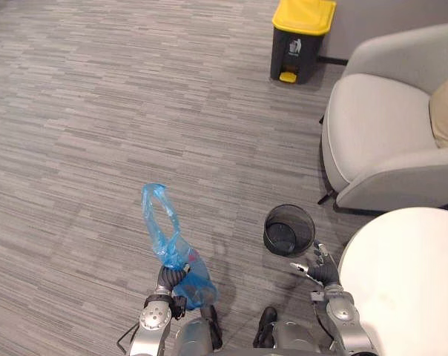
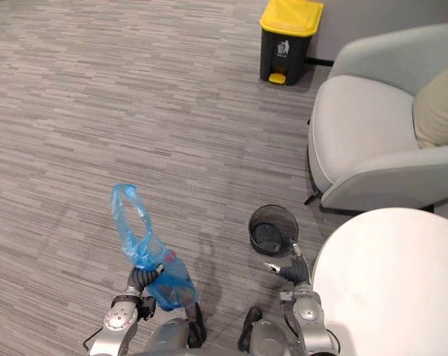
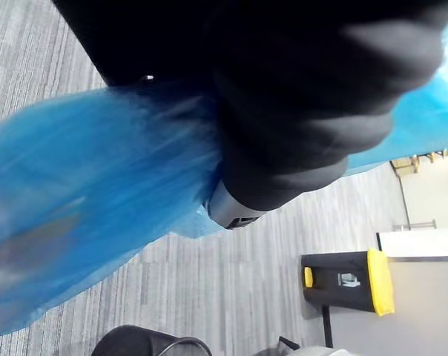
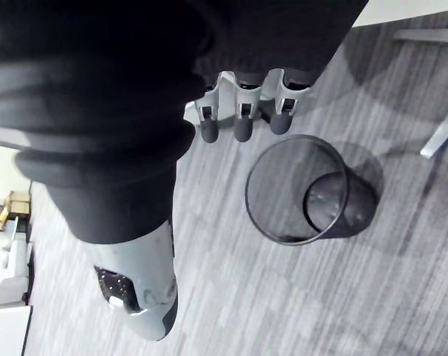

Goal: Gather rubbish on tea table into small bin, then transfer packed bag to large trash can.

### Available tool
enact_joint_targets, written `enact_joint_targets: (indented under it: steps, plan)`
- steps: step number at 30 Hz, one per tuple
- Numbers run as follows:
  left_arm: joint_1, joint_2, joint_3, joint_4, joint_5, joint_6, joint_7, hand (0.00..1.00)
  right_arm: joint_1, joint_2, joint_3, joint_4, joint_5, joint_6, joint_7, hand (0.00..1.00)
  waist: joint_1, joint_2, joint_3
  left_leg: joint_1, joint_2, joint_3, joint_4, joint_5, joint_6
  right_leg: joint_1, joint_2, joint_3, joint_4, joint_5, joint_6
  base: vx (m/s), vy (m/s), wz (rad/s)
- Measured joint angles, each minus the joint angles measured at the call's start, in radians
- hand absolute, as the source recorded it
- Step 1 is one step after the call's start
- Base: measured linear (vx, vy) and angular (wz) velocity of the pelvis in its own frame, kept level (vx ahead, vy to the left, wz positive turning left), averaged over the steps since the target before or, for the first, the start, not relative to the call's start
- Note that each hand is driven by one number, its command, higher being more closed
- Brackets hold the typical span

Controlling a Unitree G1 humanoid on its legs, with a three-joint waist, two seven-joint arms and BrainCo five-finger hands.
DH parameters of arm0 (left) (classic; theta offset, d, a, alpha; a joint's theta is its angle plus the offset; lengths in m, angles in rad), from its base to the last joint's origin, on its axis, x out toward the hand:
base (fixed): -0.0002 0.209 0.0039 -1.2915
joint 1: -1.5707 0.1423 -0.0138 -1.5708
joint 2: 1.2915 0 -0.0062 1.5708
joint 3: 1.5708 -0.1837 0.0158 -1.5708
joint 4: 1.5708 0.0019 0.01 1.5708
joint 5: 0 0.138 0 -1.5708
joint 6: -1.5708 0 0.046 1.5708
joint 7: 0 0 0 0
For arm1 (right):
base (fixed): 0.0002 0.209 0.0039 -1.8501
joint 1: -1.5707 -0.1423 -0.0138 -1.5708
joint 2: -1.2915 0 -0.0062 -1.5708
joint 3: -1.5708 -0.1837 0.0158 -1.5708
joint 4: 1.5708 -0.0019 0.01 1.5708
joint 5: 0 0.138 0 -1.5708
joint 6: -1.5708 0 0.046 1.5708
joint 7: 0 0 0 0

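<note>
Left hand (image 1: 169, 279) is closest, fingers shut tight round the blue bag (image 1: 159, 219). Wide bare floor (image 1: 135, 111) runs to the far can (image 1: 302, 30) by the sofa (image 1: 387, 126). Right hand (image 1: 321, 268) hangs loose-fingered, holding nothing, between bin (image 1: 289, 228) and table (image 1: 409, 282) edge.

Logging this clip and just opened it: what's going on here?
The left robot hand grips a blue bag, its handles sticking up above the fingers. The right robot hand hangs open near the small mesh bin, which stands empty beside the white table. The yellow-lidded trash can stands farther across the floor, lid shut; the bag is not yet in it.
</note>
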Motion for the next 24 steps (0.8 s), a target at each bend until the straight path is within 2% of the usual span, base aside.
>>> enact_joint_targets:
  steps: [3,5,11,12,14,16,17,18,19,20,21,22,24]
  plan:
    - [0.025,0.023,0.001,0.0,0.001,0.0,0.0,1.0,0.007,0.0,-0.007,0.003,0.0,0.0,0.002,0.0,-0.001,-0.005,-0.013,0.015,-0.021,0.006,-0.009,0.001,0.001,0.022,-0.01,0.006,-0.036,0.028,0.018,-0.02,0.123,-0.03]
    - [0.027,0.033,0.002,0.0,0.001,0.0,-0.001,1.0,0.006,0.0,-0.011,0.028,-0.001,0.002,0.004,0.0,0.0,-0.004,-0.014,0.021,-0.034,0.008,-0.029,0.011,0.018,0.02,-0.018,0.009,-0.038,0.036,0.026,-0.06,0.088,0.0]
    - [0.033,0.033,0.006,0.001,0.001,0.0,-0.002,1.0,0.004,-0.002,-0.011,0.048,-0.001,0.017,0.006,0.0,0.0,-0.005,-0.014,0.011,-0.048,0.001,-0.025,0.011,0.041,0.005,-0.038,0.007,-0.018,0.028,0.041,-0.07,0.06,0.04]
    - [0.032,0.033,0.012,0.001,0.001,0.0,-0.001,1.0,-0.001,-0.003,-0.012,0.056,-0.001,0.019,0.006,0.0,-0.003,-0.007,-0.014,-0.018,-0.058,-0.001,0.013,-0.014,0.058,-0.025,-0.058,0.006,0.031,-0.006,0.061,-0.04,0.073,0.12]
    - [0.033,0.033,0.012,0.001,0.001,0.0,-0.001,1.0,-0.001,-0.003,-0.014,0.069,-0.001,0.022,0.006,0.0,-0.009,-0.013,-0.011,-0.047,-0.065,-0.009,0.06,-0.05,0.068,-0.051,-0.091,0.0,0.105,-0.049,0.074,0.0,0.102,0.28]
    - [0.039,0.035,0.013,-0.003,0.001,0.001,-0.001,1.0,0.005,0.0,-0.011,0.071,-0.001,0.033,0.011,0.0,-0.008,-0.035,-0.001,-0.067,-0.081,-0.032,0.132,-0.11,0.081,-0.062,-0.145,-0.002,0.217,-0.097,0.088,0.04,0.08,0.32]
    - [0.048,0.035,0.013,-0.004,0.001,0.002,0.0,1.0,0.006,0.0,-0.01,0.071,-0.001,0.036,0.014,0.0,-0.008,-0.04,-0.003,-0.067,-0.087,-0.033,0.143,-0.122,0.085,-0.069,-0.155,0.005,0.25,-0.101,0.086,0.07,0.055,0.17]
    - [0.059,0.033,0.012,-0.005,0.001,0.003,0.0,1.0,0.009,-0.002,-0.009,0.071,-0.001,0.039,0.021,0.0,-0.007,-0.045,-0.002,-0.062,-0.098,-0.037,0.154,-0.141,0.094,-0.097,-0.175,0.057,0.326,-0.092,0.076,0.12,0.1,0.17]
    - [0.069,0.034,0.013,-0.008,0.001,0.004,0.0,1.0,0.01,0.0,-0.007,0.071,-0.001,0.039,0.022,0.0,-0.011,-0.045,-0.001,-0.053,-0.105,-0.053,0.156,-0.152,0.104,-0.14,-0.179,0.14,0.42,-0.063,0.047,0.16,0.128,0.25]
    - [0.07,0.034,0.013,-0.012,0.001,0.009,0.0,1.0,0.015,0.0,-0.007,0.07,-0.001,0.039,0.024,0.0,-0.013,-0.041,0.002,-0.033,-0.107,-0.072,0.155,-0.159,0.113,-0.187,-0.178,0.186,0.51,-0.035,0.025,0.22,0.133,0.33]
    - [0.068,0.037,0.012,-0.013,0.001,0.01,0.0,1.0,0.018,0.001,-0.007,0.072,-0.001,0.039,0.024,0.0,-0.014,-0.038,0.004,-0.026,-0.104,-0.086,0.155,-0.164,0.116,-0.211,-0.163,0.22,0.541,-0.051,0.038,0.25,0.081,0.39]
    - [0.063,0.038,0.012,-0.016,0.0,0.01,0.001,1.0,0.032,0.003,-0.006,0.072,-0.001,0.039,0.026,0.0,-0.014,-0.033,0.008,-0.019,-0.096,-0.108,0.153,-0.176,0.119,-0.239,-0.123,0.249,0.535,-0.097,0.054,0.3,0.051,0.46]
    - [0.062,0.042,0.027,-0.016,0.0,0.011,0.002,1.0,0.035,0.003,-0.007,0.075,0.001,0.039,0.025,0.0,-0.018,-0.043,0.012,0.007,-0.095,-0.129,0.137,-0.188,0.116,-0.28,-0.074,0.258,0.471,-0.116,0.049,0.25,-0.002,0.37]
